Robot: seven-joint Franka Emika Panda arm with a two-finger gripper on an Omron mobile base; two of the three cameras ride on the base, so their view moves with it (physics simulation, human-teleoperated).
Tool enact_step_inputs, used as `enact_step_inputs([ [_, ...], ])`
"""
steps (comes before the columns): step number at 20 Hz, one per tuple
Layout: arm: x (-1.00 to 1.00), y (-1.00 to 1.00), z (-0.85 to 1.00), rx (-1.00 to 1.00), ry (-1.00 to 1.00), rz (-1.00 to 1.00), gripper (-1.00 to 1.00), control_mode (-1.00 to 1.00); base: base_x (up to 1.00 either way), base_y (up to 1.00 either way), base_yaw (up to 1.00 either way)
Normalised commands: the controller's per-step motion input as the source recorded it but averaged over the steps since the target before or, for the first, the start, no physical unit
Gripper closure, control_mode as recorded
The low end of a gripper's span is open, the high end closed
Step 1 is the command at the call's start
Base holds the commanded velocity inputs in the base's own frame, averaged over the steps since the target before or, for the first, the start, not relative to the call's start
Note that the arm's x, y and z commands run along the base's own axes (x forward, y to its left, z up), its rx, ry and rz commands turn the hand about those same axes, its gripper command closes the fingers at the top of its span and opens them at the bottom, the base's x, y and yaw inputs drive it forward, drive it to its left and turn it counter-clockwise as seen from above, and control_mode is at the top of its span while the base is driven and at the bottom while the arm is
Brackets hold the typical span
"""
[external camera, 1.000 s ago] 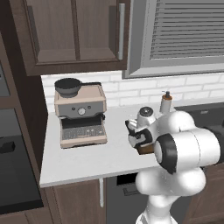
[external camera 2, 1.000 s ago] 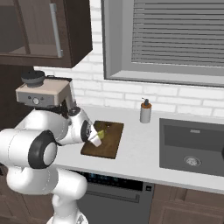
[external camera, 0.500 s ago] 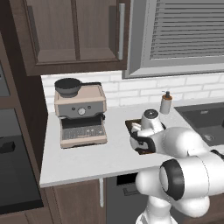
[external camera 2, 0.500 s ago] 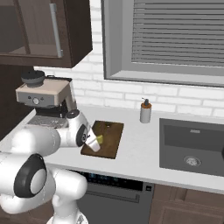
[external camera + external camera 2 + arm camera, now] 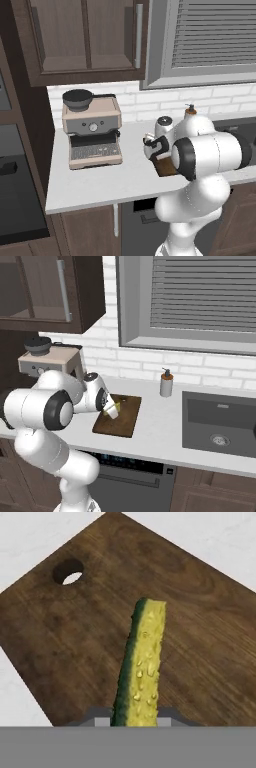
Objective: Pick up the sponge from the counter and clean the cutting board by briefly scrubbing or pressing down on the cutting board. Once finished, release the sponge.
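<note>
In the hand view, the sponge [image 5: 142, 662] stands on edge, yellow with a dark green layer. My gripper [image 5: 134, 716] is shut on its near end. Under it lies the dark brown cutting board [image 5: 75, 637], with its round hanging hole towards the upper left. From the right base view, the gripper [image 5: 112, 408] holds the sponge [image 5: 116, 405] low over the left part of the cutting board [image 5: 125, 420] on the white counter [image 5: 160, 433]. In the left base view, the gripper [image 5: 156, 150] is over the board's [image 5: 165, 167] left part, and the arm hides most of the board.
A beige coffee machine [image 5: 92, 132] stands on the counter [image 5: 100, 180] left of the board. A soap dispenser [image 5: 166, 383] sits against the brick wall behind it. The dark sink [image 5: 220, 423] lies to the right. Wall cabinets hang above.
The arm's elbow has swung around, while the hand stays over the cutting board with the sponge still gripped.
</note>
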Motion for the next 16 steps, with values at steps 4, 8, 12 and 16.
enact_step_inputs([
  [4,0.34,0.0,-0.01,0.0,-0.02,0.0,1.0,-1.0,0.0,0.0,0.0],
  [8,-0.13,-0.15,0.0,0.0,0.0,-0.03,1.0,-1.0,0.0,0.0,0.0],
  [12,-0.38,-0.4,0.0,0.0,0.0,-0.06,1.0,-1.0,0.0,0.0,0.0],
  [16,-0.35,-0.56,0.0,0.0,0.0,-0.05,1.0,-1.0,0.0,0.0,0.0],
])
